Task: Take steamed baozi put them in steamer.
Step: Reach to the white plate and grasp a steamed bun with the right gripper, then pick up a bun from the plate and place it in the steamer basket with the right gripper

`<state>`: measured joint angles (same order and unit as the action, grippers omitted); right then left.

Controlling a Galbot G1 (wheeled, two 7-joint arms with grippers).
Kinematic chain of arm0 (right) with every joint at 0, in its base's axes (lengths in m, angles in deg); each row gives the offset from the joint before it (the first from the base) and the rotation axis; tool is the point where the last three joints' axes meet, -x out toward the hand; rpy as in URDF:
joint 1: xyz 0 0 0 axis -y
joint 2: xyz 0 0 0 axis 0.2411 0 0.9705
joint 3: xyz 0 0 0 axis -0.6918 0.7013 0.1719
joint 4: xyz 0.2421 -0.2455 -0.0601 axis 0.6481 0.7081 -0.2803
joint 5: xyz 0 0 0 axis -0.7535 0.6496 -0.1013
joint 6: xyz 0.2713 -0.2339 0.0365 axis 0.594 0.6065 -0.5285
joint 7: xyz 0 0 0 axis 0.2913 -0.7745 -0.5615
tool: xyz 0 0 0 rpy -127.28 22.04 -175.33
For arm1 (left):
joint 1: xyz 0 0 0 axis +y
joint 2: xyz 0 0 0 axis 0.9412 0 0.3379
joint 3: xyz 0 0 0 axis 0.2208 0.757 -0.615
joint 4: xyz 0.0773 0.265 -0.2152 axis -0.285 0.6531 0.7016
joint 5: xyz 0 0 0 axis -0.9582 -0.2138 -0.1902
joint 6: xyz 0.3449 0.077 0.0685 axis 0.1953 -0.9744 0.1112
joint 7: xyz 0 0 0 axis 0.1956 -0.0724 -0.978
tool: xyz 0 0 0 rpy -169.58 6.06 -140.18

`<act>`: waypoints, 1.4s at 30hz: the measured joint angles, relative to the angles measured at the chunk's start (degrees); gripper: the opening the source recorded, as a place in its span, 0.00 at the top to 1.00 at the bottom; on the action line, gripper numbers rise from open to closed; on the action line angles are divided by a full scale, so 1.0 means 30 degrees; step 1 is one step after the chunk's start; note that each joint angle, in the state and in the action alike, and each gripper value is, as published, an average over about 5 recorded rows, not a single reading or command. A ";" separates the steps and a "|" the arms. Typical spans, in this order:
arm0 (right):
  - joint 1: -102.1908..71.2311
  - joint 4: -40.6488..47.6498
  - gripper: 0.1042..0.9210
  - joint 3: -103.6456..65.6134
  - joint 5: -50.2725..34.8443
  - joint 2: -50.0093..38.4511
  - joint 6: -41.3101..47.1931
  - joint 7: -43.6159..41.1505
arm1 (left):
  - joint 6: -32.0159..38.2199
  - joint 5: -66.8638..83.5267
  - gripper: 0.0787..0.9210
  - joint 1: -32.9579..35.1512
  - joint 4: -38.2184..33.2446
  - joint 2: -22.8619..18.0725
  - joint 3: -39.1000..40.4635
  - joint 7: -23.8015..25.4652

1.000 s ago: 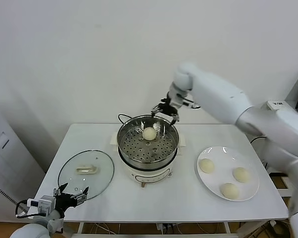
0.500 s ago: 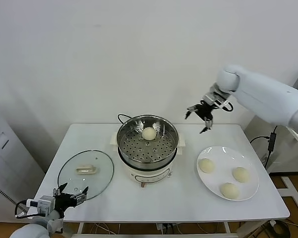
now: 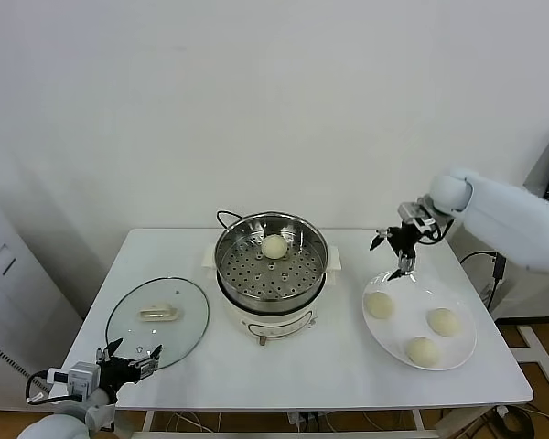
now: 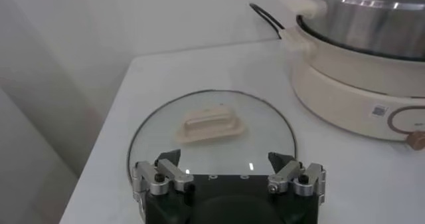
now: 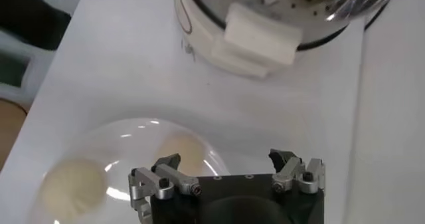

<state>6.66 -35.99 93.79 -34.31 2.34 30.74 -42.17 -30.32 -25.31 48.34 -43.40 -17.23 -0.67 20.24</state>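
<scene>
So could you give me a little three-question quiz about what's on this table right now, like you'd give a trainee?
1. How many steamed baozi lie on the plate, and how many sit in the steamer?
2. True or false: the glass lid is on the steamer.
3. Which is above the plate's far edge with open, empty jaws?
A. right gripper
B. left gripper

Key
1. Three on the plate, one in the steamer.
2. False: it lies flat on the table, on the robot's left of the steamer.
3. A. The left gripper waits open at the table's near left corner.
</scene>
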 measured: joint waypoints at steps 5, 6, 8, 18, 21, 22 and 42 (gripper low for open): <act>-0.1438 0.0442 0.12 -0.0876 0.0455 0.0096 0.0436 0.0253 | 0.0001 -0.0019 0.12 -0.0046 0.0026 -0.0002 0.0021 0.0001; -0.1691 0.0524 0.12 -0.1029 0.0546 0.0120 0.0504 0.0297 | 0.0001 -0.0019 0.12 -0.0051 0.0025 -0.0002 0.0028 0.0002; -0.2166 0.0691 0.12 -0.1317 0.0739 0.0159 0.0620 0.0383 | 0.0001 -0.0021 0.12 -0.0058 0.0024 -0.0002 0.0046 0.0003; -0.3773 0.1367 0.12 -0.2387 0.1743 0.0259 0.0961 0.0776 | 0.0018 -0.0039 0.12 -0.0046 0.0047 -0.0084 0.0126 0.0013; -0.4143 0.1546 0.12 -0.2660 0.1992 0.0344 0.1006 0.0898 | 0.0023 -0.0055 0.12 -0.0045 0.0047 -0.0110 0.0155 0.0016; -0.4266 0.1604 0.12 -0.2759 0.2074 0.0377 0.1019 0.0948 | 0.0023 -0.0061 0.12 -0.0046 0.0047 -0.0117 0.0163 0.0017; -0.5493 0.2049 0.52 -0.4007 0.2980 0.0609 0.1460 0.1508 | 0.0076 -0.0146 0.12 -0.0051 -0.0097 -0.0159 0.0252 0.0035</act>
<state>-9.82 -29.84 81.77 -25.37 4.17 35.12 -37.65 -30.09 -25.75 48.19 -43.69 -17.71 0.08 20.35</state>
